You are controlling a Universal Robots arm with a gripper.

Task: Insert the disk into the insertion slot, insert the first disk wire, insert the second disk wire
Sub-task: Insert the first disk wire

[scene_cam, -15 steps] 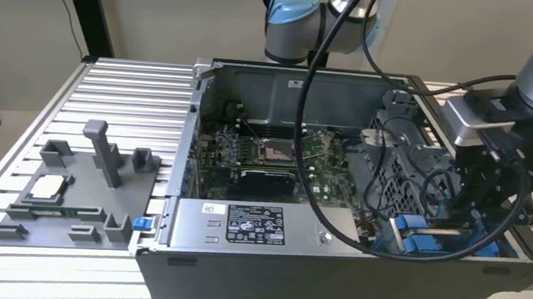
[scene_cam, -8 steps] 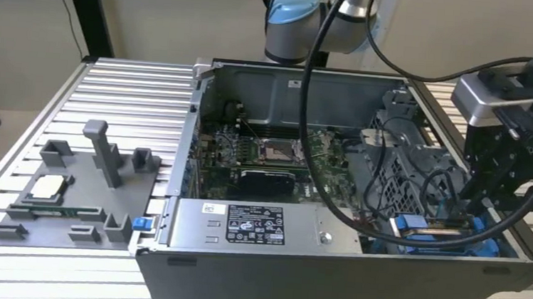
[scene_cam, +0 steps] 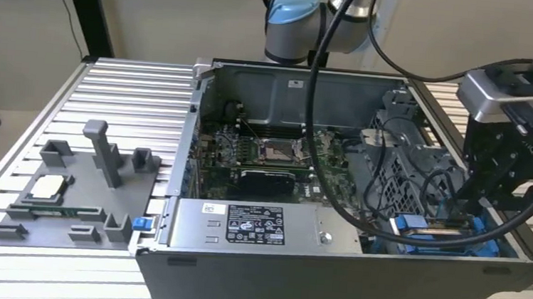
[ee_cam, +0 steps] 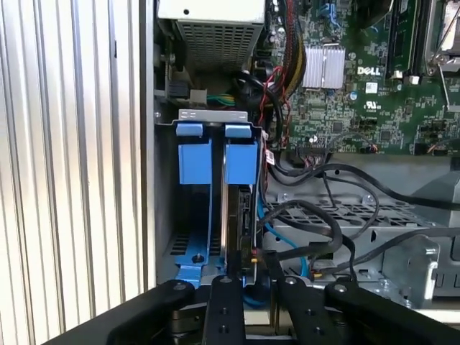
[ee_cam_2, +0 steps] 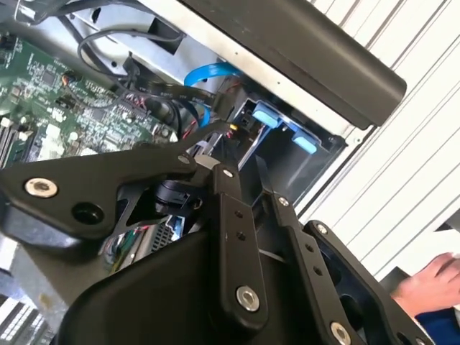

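The disk (scene_cam: 429, 229) sits on edge inside the insertion slot (scene_cam: 487, 247), at the case corner nearest the exterior view's right. In the first wrist view the disk's dark edge (ee_cam: 241, 215) stands between blue carrier rails, inside the insertion slot's grey bay (ee_cam: 188, 248). My gripper (scene_cam: 479, 205) hangs just above that bay. In both wrist views its fingers stand close together: gripper (ee_cam: 256, 277), gripper (ee_cam_2: 241, 176). A black disk wire connector (ee_cam: 256, 257) with thin coloured leads sits at the fingertips, right over the disk's end. The same connector (ee_cam_2: 231, 129) pokes out beyond the tips.
The grey labelled power-supply box (scene_cam: 241, 226) fills the case's front. The motherboard (scene_cam: 266, 156) lies behind it. Loose black cables (ee_cam: 323, 215) and a blue flat cable (ee_cam_2: 208, 72) crowd the bay. A grey fixture plate (scene_cam: 72, 191) lies outside the case. A person's hand (ee_cam_2: 431, 280) rests nearby.
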